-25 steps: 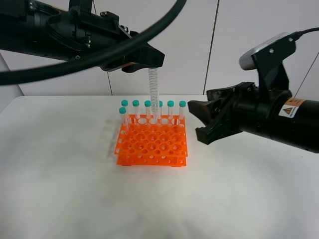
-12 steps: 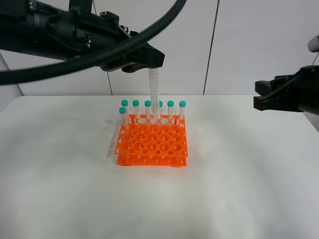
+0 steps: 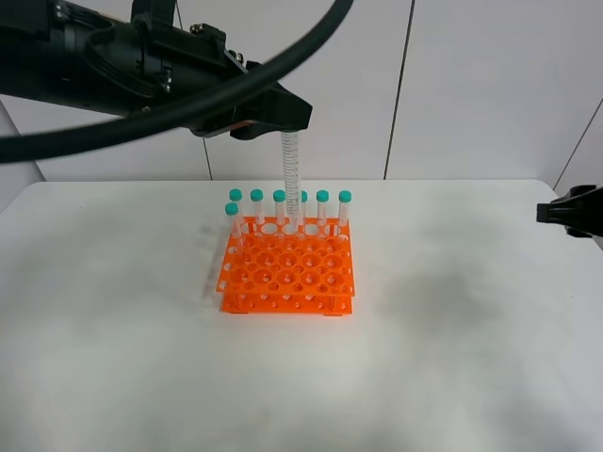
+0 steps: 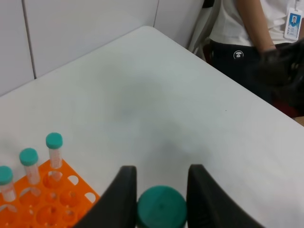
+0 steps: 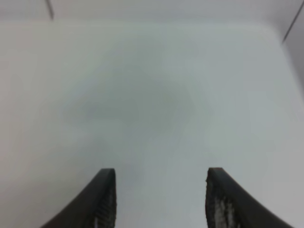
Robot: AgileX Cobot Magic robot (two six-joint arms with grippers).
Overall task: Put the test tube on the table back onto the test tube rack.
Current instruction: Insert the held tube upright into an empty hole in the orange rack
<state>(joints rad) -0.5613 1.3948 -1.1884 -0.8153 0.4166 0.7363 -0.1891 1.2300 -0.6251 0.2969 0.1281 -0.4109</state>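
Test tube (image 3: pixel 290 179): slim clear tube with graduation marks, upright, held at its top end by the left gripper (image 3: pixel 285 125). It hangs over the back row of the test tube rack (image 3: pixel 287 273), its lower end down between two of the tubes standing there. Whether the tip sits in a hole cannot be told. In the left wrist view its teal cap (image 4: pixel 161 209) shows pinched between the two dark fingers (image 4: pixel 121 199).

Left gripper: clamped on the test tube, reaching in from the left above the rack.

Test tube rack: bright orange, two tiers, grid of round holes, standing on the table (image 3: pixel 452 348) left of centre.

Other tubes (image 3: pixel 323 209): seven, teal-capped and upright in the rack. Six stand along the back row and one in the next row at the left corner. Three of them show in the left wrist view (image 4: pixel 54 149).

Right gripper (image 3: pixel 565 213): at the right edge of the table, well apart from the rack. Jaws spread wide with nothing between them, over bare tabletop in the right wrist view (image 5: pixel 159 199).

Table: plain white, rounded corners.

Person (image 4: pixel 247 42): white top, dark trousers, badge (image 4: pixel 294 23), beyond the far table edge in the left wrist view.
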